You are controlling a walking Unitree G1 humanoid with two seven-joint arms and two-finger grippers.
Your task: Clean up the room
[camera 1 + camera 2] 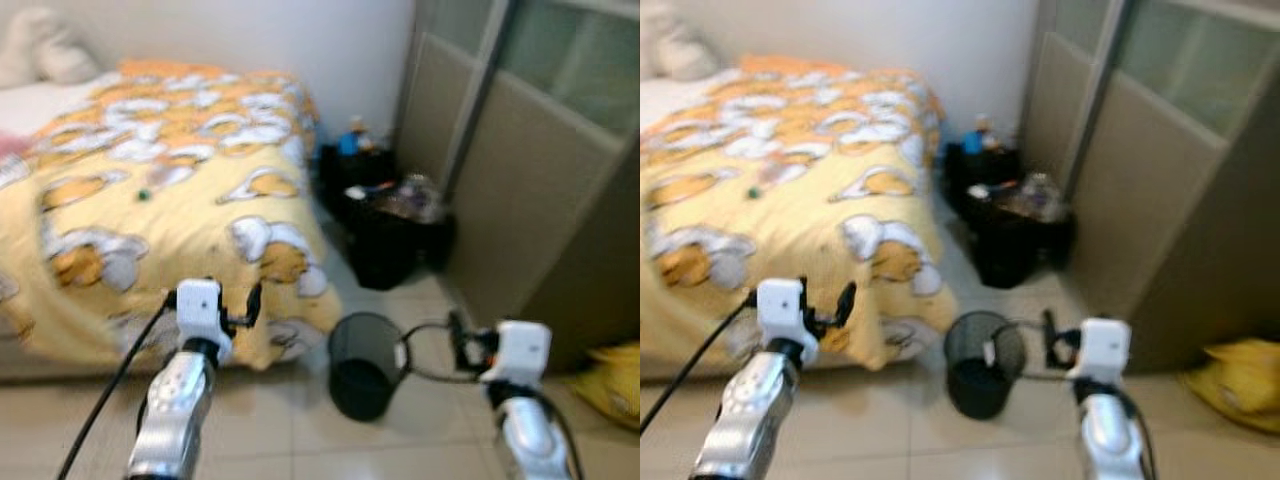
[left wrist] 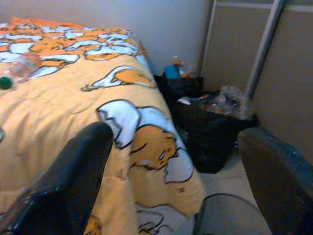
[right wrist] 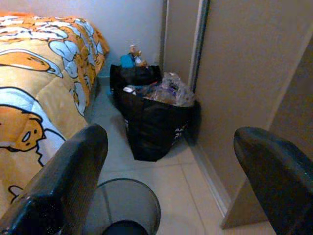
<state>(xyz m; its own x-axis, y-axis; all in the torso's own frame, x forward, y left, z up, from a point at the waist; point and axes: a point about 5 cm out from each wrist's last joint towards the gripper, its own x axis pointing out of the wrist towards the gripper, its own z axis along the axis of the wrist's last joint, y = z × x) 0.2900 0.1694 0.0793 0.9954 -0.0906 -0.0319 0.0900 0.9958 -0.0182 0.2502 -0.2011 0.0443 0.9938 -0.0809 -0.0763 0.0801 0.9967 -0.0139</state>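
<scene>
Up front, the left gripper (image 2: 176, 181) is held out with its two black fingers (image 2: 68, 181) spread wide and nothing between them; the right gripper (image 3: 171, 181) beside it is spread just the same. Just below and ahead of the right gripper, a black mesh wastebasket (image 1: 364, 364) stands on the tiled floor (image 1: 300, 440), between the two arms. Beyond the left gripper lies the bed (image 1: 150, 190) under its yellow cartoon quilt, with a clear plastic bottle (image 2: 19, 68) on top. Farther past the wastebasket, a full black bag (image 3: 154, 120) sits against the sliding-door wardrobe (image 1: 530, 170). Off to the right, something yellow (image 1: 612, 382) lies on the floor.
</scene>
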